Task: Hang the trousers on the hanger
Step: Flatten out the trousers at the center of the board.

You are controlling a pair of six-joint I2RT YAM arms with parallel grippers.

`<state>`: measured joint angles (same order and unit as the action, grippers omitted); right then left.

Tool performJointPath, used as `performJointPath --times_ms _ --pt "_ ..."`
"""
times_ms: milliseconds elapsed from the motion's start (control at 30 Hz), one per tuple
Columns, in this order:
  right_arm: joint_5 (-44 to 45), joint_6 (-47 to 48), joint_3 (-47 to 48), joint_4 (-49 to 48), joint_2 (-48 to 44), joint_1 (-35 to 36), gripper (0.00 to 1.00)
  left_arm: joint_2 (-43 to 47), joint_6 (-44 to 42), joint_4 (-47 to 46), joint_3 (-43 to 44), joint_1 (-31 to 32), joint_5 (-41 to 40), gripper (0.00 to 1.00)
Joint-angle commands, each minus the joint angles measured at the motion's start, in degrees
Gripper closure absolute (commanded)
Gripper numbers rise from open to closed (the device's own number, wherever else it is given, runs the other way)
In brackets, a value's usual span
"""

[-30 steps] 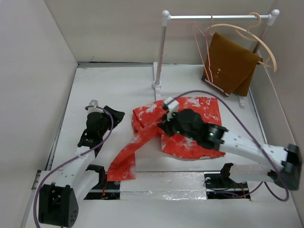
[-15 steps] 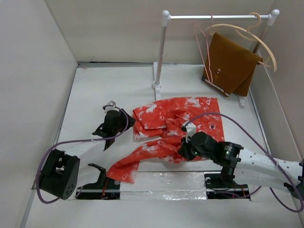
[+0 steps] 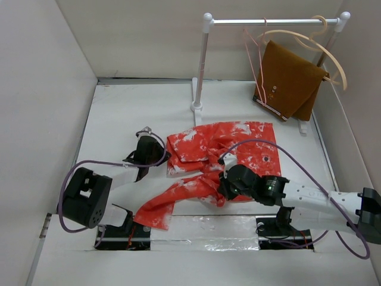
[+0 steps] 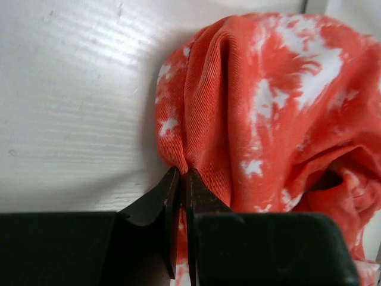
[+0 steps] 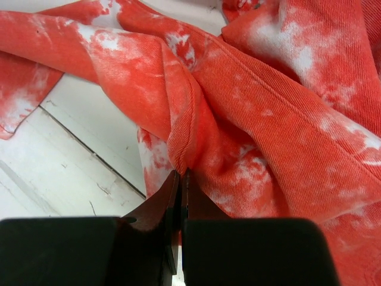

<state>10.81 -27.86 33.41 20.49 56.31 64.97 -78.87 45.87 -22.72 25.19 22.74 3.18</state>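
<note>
The orange-red trousers (image 3: 238, 140) with white splotches lie crumpled on the white table, one leg trailing to the near left. My left gripper (image 3: 162, 157) is at their left edge, shut on a fold of the fabric (image 4: 196, 119), pinched at the tips (image 4: 181, 173). At the near middle edge of the trousers (image 5: 286, 137), my right gripper (image 3: 222, 189) is shut on another fold, which bunches up at its tips (image 5: 180, 173). The pink wire hanger (image 3: 252, 56) hangs on the rail at the back right, apart from both grippers.
A white rack with a metal rail (image 3: 268, 21) stands at the back, its post (image 3: 199, 65) just behind the trousers. A brown folded cloth (image 3: 292, 80) on a beige wooden hanger (image 3: 324, 47) hangs beside the pink one. Walls enclose the table on the left, back and right.
My left arm swung right to the trousers' left edge and its jaws closed on the fabric. My right gripper, still shut, dragged its fold toward the near edge, reshaping the heap.
</note>
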Motion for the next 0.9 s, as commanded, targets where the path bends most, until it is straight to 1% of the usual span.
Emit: performJointPath --times_ms 0,33,67,100,133,167,267,300,333,367,400,433,467,500,533,567,667,733,767,800,833,867 --pt "0.35 0.52 1.49 -6.07 0.81 0.51 1.00 4.77 -1.13 -0.05 7.49 -0.59 -1.59 1.00" --pt "0.01 0.87 1.22 -6.77 1.25 0.51 1.00 6.00 -1.74 1.44 9.59 -0.59 -2.56 1.00" --pt "0.00 1.05 1.22 -7.48 1.60 0.51 1.00 8.10 -3.40 5.11 11.88 -1.29 -5.87 1.00" --pt "0.00 1.22 1.22 -8.09 2.04 0.51 1.00 8.90 -4.29 7.14 17.03 -2.17 -7.04 1.00" --pt "0.79 1.40 1.66 -8.19 2.48 0.51 1.00 9.43 -4.99 8.82 19.78 -2.70 -7.83 1.00" --pt "0.97 1.40 1.75 -9.06 3.53 0.51 1.00 10.13 -5.69 12.31 24.86 -3.83 -9.58 1.00" --pt "0.71 1.93 2.19 -11.08 5.47 0.51 1.00 11.19 -7.36 17.70 31.74 -3.85 -12.66 1.00" --pt "0.36 2.02 2.27 -12.22 6.86 0.51 1.00 11.11 -8.85 19.36 36.37 -3.85 -13.11 1.00" --pt "0.18 2.19 2.36 -12.58 7.49 0.51 1.00 10.76 -9.65 21.03 38.77 -3.85 -13.63 1.00" --pt "0.18 2.19 2.62 -12.67 8.02 0.51 1.00 9.97 -10.26 25.05 42.71 -3.85 -14.86 1.00" --pt "0.27 2.19 2.80 -12.84 8.63 0.51 1.00 9.70 -11.14 26.49 44.05 -3.85 -15.39 1.00" --pt "0.09 2.28 2.63 -13.28 8.72 0.51 1.00 9.44 -13.76 27.72 45.46 -3.85 -15.83 1.00" --pt "-0.08 2.37 2.45 -13.81 8.55 0.51 1.00 8.57 -15.35 30.69 46.95 -3.85 -18.27 1.00" --pt "-0.35 2.54 1.93 -14.59 8.29 0.51 1.00 7.78 -16.76 32.89 50.88 -3.85 -20.47 1.00" --pt "-0.61 2.72 1.66 -14.95 8.20 0.51 1.00 5.94 -18.43 37.27 53.19 -3.85 -24.50 1.00" --pt "-0.79 2.72 1.57 -15.04 8.11 0.51 1.00 5.14 -19.84 38.44 55.30 -3.85 -25.76 1.00" --pt "-1.14 2.72 1.22 -15.30 6.97 0.51 1.00 2.33 -23.44 43.79 63.90 -3.85 -26.73 1.00" --pt "-0.53 2.98 0.87 -15.31 6.18 0.51 1.00 1.62 -25.90 44.87 65.24 -3.85 -25.69 1.00" --pt "-0.18 2.98 0.70 -15.31 5.31 0.51 1.00 -0.04 -28.79 45.22 65.68 -3.85 -25.33 0.96" --pt "0.70 2.90 0.61 -15.39 5.04 0.51 1.00 -1.45 -29.69 45.48 66.30 -4.45 -25.76 0.91" --pt "1.49 3.07 0.78 -15.39 4.86 0.51 1.00 -3.03 -30.39 45.57 66.39 -4.46 -25.77 0.82" --pt "1.50 3.07 0.96 -15.39 4.86 0.51 1.00 -7.05 -30.75 45.31 66.57 -5.42 -24.98 0.80"
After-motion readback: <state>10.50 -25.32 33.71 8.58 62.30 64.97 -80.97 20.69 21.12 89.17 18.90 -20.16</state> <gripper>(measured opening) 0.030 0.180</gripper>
